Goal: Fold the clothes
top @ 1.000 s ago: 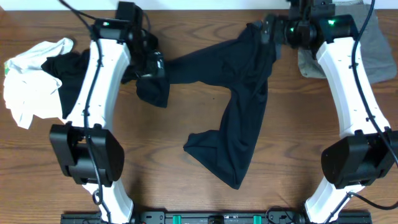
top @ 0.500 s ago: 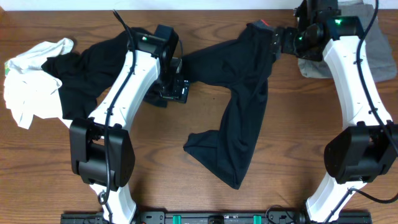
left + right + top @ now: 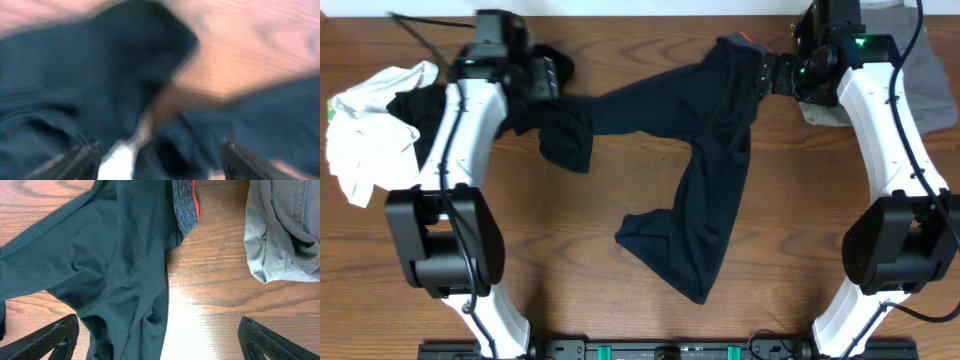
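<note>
Black, matte trousers (image 3: 720, 150) sprawl rumpled, V-shaped, across grained wooden table (image 3: 570, 250).

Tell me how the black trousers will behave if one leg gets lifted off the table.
Probably floppy: the black trousers lie in loose folds on the table, so a lifted leg would likely drape and drag the rest along. Likely light, since the fabric looks thin. The grey-and-red waistband looks thicker and may hold shape slightly better.
</note>
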Controlling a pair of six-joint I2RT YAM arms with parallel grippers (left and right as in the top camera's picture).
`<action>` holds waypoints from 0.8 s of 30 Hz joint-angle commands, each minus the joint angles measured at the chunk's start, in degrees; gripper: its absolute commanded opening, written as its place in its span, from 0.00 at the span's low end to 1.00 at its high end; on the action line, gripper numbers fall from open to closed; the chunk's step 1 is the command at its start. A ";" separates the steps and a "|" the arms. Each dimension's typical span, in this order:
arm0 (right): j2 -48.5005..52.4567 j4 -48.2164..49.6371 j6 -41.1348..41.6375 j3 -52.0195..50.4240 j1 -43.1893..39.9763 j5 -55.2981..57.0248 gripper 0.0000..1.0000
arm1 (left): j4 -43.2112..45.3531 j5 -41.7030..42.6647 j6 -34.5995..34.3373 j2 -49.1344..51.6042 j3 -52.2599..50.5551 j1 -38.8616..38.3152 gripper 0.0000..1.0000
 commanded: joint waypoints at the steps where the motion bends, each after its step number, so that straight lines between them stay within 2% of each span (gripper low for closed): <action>1: 0.59 0.15 -0.72 -0.26 -0.02 -0.26 0.99 | 3.21 -0.15 -0.52 3.98 0.42 1.16 0.74; 10: 0.59 0.13 -0.72 -0.26 -0.02 -0.26 0.99 | 10.69 -0.28 1.68 12.52 0.42 2.14 0.74; 17: 0.59 0.13 -0.72 -0.26 -0.02 -0.28 0.99 | 12.90 -6.32 2.34 16.46 0.42 2.64 0.75; 24: 0.59 -0.04 -0.74 -0.26 -0.02 -0.26 0.99 | 15.15 -12.92 5.79 22.34 0.42 5.27 0.76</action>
